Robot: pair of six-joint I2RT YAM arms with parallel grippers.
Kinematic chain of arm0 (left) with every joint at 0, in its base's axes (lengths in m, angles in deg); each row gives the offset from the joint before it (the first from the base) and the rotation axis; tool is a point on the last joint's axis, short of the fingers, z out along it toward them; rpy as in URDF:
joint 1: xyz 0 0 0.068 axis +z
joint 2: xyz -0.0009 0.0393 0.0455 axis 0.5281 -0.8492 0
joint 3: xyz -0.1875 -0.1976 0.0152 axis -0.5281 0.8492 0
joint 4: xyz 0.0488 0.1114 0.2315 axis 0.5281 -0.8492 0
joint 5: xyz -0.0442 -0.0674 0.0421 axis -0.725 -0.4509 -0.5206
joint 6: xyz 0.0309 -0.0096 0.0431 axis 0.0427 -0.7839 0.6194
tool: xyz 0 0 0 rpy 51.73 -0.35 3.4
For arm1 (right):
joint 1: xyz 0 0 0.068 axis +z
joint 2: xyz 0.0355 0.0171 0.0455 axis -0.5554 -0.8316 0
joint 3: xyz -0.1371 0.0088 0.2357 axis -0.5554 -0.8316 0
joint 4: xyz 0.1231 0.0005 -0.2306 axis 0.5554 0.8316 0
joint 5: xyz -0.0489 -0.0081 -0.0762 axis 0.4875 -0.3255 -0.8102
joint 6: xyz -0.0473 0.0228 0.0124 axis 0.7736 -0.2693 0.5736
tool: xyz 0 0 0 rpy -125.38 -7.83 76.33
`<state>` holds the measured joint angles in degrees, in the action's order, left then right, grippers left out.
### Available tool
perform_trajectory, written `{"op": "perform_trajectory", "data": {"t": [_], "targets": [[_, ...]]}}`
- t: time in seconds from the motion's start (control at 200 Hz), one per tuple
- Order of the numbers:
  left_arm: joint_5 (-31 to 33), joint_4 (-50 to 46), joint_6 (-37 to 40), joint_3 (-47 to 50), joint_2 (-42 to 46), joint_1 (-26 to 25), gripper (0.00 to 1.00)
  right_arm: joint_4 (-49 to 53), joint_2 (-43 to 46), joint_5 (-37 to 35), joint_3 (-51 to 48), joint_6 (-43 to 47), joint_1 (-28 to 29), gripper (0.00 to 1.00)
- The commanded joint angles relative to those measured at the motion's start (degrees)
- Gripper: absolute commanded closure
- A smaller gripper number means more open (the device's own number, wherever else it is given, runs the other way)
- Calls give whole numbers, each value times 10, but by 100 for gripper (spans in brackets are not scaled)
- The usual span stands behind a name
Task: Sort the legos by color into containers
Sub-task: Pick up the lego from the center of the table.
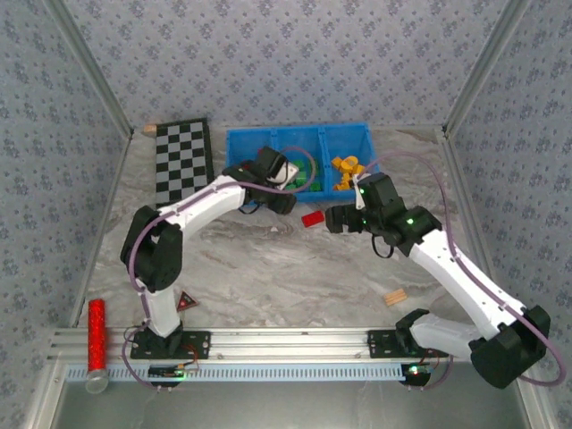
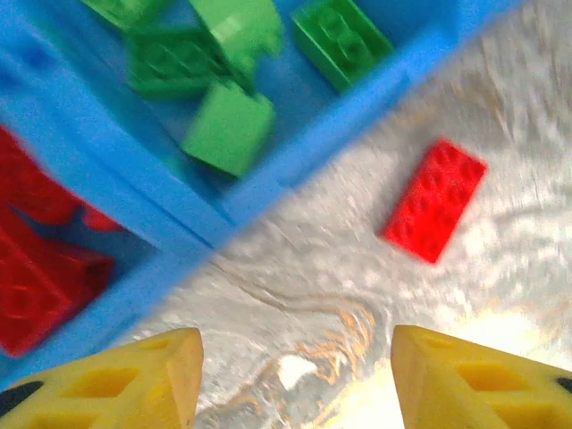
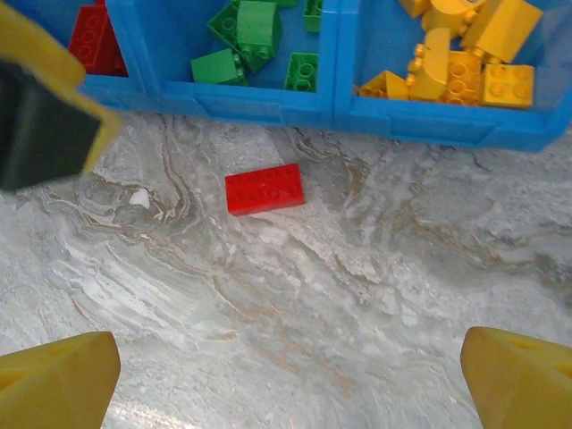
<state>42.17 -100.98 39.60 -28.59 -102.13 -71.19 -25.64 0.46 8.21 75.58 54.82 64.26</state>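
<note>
Counter (image 1: 268, 268): grey marbled slab inside patterned walls, with one loose brick lying on it.
Left gripper (image 2: 295, 362): released, nothing between its yellow fingers. It hovers at the near wall of the blue tray (image 2: 295, 170), by the red/green divider.
Right gripper (image 3: 290, 375): spread wide and empty, looking down on the red lego (image 3: 264, 189). Probably leaving the left gripper to pick it.
Red lego: flat, studs up, on the counter just beside the tray's near wall, outside it.
Tray fill: red legos (image 3: 94, 40) left, green legos (image 3: 241, 36) middle, yellow legos (image 3: 465, 54) right, one colour per compartment.
Destination: left compartment, by my reading.
</note>
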Motion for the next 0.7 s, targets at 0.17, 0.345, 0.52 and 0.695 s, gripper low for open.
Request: {"op": "perform_trajectory", "data": {"t": [0.17, 0.345, 0.52, 0.695], "targets": [[-43, 52, 61, -39, -61, -37, 36, 65, 61, -8, -26, -25, -29, 0], [-56, 39, 66, -91, -123, -41, 35, 85, 85, -5, -30, -26, -41, 0], [-71, 38, 66, -117, -166, -48, 34, 94, 109, -5, -38, -25, -55, 0], [-78, 31, 62, -151, -212, -57, 34, 90, 121, 9, -55, -24, -73, 0]]}}
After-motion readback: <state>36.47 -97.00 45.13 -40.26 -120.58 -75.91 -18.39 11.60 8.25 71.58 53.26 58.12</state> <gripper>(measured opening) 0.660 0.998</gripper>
